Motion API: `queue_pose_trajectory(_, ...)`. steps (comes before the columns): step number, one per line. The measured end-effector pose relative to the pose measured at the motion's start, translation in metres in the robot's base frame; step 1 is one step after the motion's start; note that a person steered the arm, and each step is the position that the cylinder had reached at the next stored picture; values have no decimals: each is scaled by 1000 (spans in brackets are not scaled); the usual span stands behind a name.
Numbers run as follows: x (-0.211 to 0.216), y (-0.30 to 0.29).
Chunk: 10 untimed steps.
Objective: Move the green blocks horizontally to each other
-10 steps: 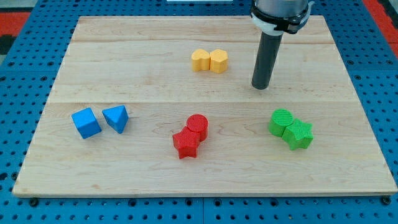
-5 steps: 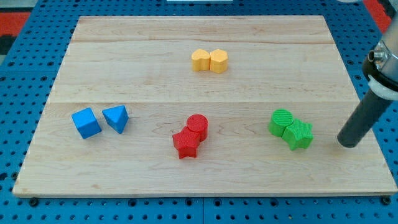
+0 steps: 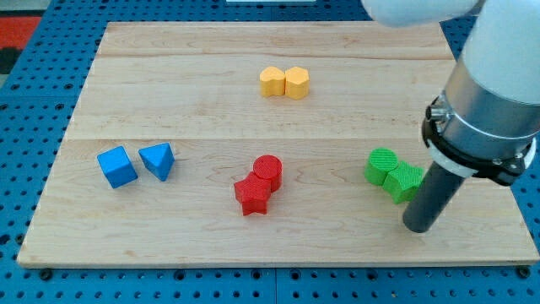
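My tip point(image 3: 419, 228) rests on the board point(image 3: 211, 127) near its lower right, just below and a shade to the view's right of the green pair. There is no hand to spread or pinch here: the arm ends in a plain dark rod, and only its lower end meets the wood.

From the tip, the green star block point(image 3: 404, 181) lies just up and slightly to the view's left, so near that the rod overlaps its right edge in this view; whether they touch I cannot tell. The green cylinder point(image 3: 381, 165) sits beyond it, further up and to the left, pressed against the star.

The relation that matters is the tilt of the pair. Their joint line runs diagonally, with the cylinder higher in the view and the star lower (roughly toward the tip). To lie side by side on one level, the star has to rise or the cylinder has to drop. With the tip under the star, a push toward the view's top looks like the natural move, though it could drag the cylinder along since the two are in contact.

Everything else lies well away to the tip's left: the red star point(image 3: 251, 196) and red cylinder point(image 3: 267, 171), the two blue blocks point(image 3: 137, 164), and far up-left, the yellow pair point(image 3: 284, 82).
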<state>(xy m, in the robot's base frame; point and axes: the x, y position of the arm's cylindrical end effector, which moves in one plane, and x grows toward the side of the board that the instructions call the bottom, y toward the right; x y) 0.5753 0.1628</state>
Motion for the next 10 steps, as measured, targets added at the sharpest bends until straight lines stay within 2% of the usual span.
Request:
queue_pose_trajectory(3,-2,10)
queue_pose_trajectory(5,-19,11)
queue_pose_trajectory(6,3,-47)
queue_pose_trajectory(7,-15,-37)
queue_pose_trajectory(9,-79,17)
queue_pose_trajectory(10,-54,-35)
